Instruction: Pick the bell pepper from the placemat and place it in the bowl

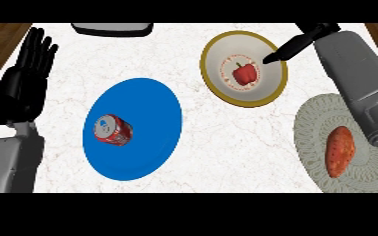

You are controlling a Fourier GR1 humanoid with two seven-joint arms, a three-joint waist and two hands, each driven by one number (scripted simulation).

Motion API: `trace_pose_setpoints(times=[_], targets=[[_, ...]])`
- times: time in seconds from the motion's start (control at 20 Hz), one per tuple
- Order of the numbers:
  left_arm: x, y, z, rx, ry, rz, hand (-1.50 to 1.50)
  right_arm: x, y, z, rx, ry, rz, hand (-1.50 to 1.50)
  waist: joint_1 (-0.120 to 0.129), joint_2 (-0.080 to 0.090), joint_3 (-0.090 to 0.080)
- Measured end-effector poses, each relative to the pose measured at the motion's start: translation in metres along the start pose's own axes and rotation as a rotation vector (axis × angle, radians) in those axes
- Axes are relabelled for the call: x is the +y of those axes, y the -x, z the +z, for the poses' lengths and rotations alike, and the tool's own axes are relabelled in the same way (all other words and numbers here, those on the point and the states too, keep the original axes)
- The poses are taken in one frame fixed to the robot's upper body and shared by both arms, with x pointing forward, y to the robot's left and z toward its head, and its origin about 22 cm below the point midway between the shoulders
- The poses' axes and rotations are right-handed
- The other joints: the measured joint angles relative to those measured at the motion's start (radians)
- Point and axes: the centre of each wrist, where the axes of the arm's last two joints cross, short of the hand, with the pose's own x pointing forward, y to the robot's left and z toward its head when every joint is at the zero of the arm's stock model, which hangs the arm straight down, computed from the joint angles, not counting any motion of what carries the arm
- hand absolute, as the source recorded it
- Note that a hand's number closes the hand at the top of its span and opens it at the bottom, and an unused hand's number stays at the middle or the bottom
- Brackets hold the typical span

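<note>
One bell pepper (245,73) inside one bowl (221,82), far right. One right hand (295,46) above bowl rim, released, fingers straight. One left hand (28,75) far left, open, upright. One can (113,130) on one blue plate (148,105); one sweet potato (339,151) on one placemat (314,130), near right.

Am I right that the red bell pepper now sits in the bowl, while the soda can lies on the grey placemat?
Not quite. The head view shows the bell pepper in the bowl, but the soda can lies on the blue plate, not the grey placemat.
</note>
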Motion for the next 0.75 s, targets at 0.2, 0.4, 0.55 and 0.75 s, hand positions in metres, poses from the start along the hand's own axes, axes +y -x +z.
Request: trace_pose_setpoints(times=[0.2,0.4,0.55,0.75], targets=[[-0.004,-0.004,-0.002,-0.011,0.01,0.005,0.0,-0.034,0.003,0.025,0.027,0.096,-0.062,-1.5,0.015,0.008,0.001],[-0.009,-0.009,-0.005,-0.024,0.034,0.015,0.0,-0.065,0.002,0.05,0.043,0.163,-0.099,-1.5,0.031,0.019,0.003],[-0.011,-0.012,-0.007,-0.036,0.041,0.015,0.0,-0.081,0.003,0.069,0.055,0.204,-0.11,-1.5,0.042,0.027,0.005],[-0.016,-0.013,-0.006,-0.044,0.047,0.023,0.0,-0.1,0.003,0.091,0.073,0.243,-0.12,-1.5,0.055,0.035,0.007]])
